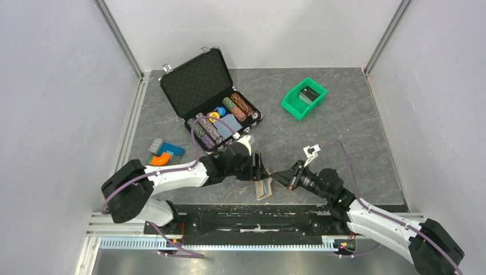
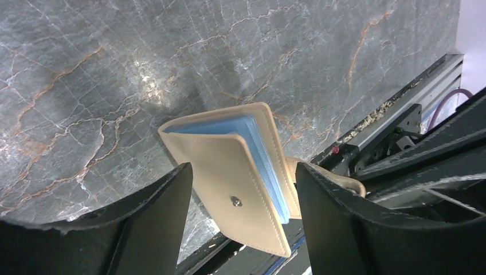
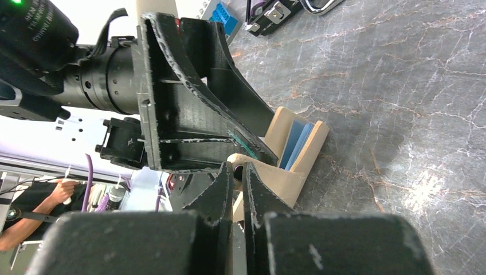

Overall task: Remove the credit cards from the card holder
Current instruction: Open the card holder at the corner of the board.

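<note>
The card holder (image 1: 263, 188) is a tan folding wallet standing on edge on the grey table, near the front edge between both arms. In the left wrist view it (image 2: 229, 183) is partly open, with light blue credit cards (image 2: 261, 154) stacked inside. My left gripper (image 1: 259, 169) straddles it, and its jaws (image 2: 242, 172) are closing on both tan covers. In the right wrist view the wallet (image 3: 312, 146) shows its cards (image 3: 295, 143) edge-on. My right gripper (image 3: 238, 169) is shut on the wallet's small side tab (image 3: 269, 175). The right gripper (image 1: 276, 176) is just right of the wallet.
An open black foam-lined case (image 1: 198, 83) with poker chips (image 1: 220, 123) lies at the back left. A green bin (image 1: 304, 97) holding a dark object stands at the back right. Coloured blocks (image 1: 163, 153) lie at the left. The table's front rail (image 1: 258, 217) is right in front of the wallet.
</note>
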Controlling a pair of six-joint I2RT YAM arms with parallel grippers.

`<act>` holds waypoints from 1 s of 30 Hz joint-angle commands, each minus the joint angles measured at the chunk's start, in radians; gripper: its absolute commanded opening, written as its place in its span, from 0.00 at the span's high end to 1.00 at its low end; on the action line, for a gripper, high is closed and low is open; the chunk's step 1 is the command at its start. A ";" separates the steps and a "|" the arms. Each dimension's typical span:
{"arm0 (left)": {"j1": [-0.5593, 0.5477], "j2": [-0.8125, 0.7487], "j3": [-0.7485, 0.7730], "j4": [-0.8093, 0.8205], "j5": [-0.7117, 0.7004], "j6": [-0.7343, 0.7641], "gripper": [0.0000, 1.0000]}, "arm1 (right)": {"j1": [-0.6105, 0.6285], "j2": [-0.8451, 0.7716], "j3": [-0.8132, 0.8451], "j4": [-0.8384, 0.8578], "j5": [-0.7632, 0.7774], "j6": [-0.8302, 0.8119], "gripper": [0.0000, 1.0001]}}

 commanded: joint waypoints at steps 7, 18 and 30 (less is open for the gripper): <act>-0.005 -0.029 0.032 -0.115 -0.076 0.046 0.41 | -0.002 -0.028 0.078 -0.156 0.097 -0.088 1.00; -0.002 -0.142 -0.031 -0.252 -0.208 0.074 0.54 | -0.007 0.005 0.107 -0.369 0.257 -0.194 1.00; -0.001 -0.141 -0.089 -0.249 -0.221 0.070 0.58 | -0.015 -0.024 0.224 -0.573 0.324 -0.245 0.69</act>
